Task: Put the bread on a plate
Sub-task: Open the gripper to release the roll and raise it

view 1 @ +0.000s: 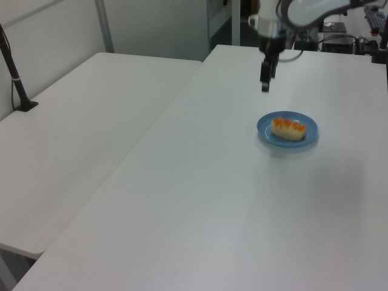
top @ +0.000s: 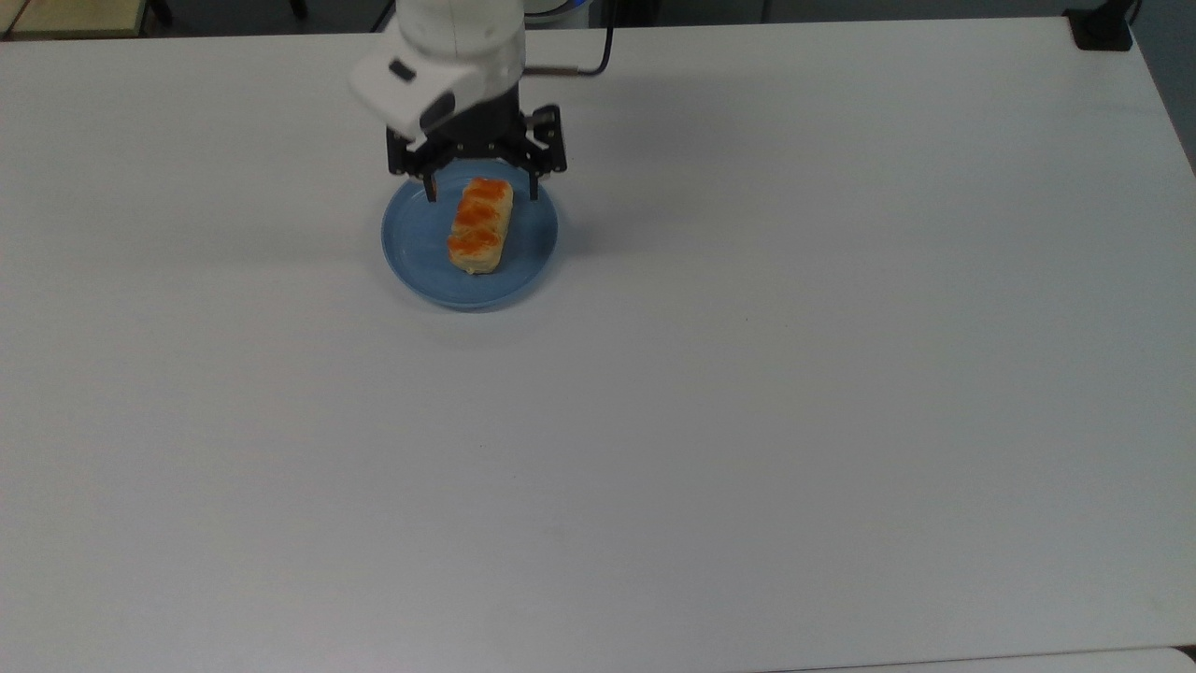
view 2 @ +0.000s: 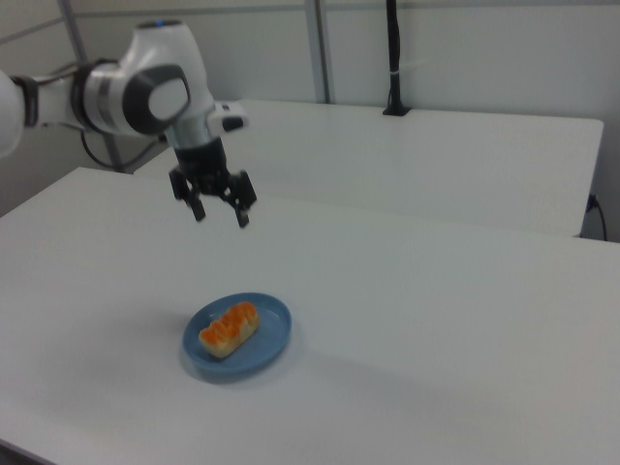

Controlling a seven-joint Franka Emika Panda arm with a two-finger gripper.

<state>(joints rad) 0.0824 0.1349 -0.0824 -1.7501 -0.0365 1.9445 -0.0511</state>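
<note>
Bread (top: 480,225) on blue plate (top: 420,254)

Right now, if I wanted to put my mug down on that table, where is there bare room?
Nearly everywhere. In the top view, the table is bare to the right of the plate, to the plate's left, and all the way down to the table's lower edge. The one busy spot is the plate with the bread, with the open gripper hanging above it.
</note>
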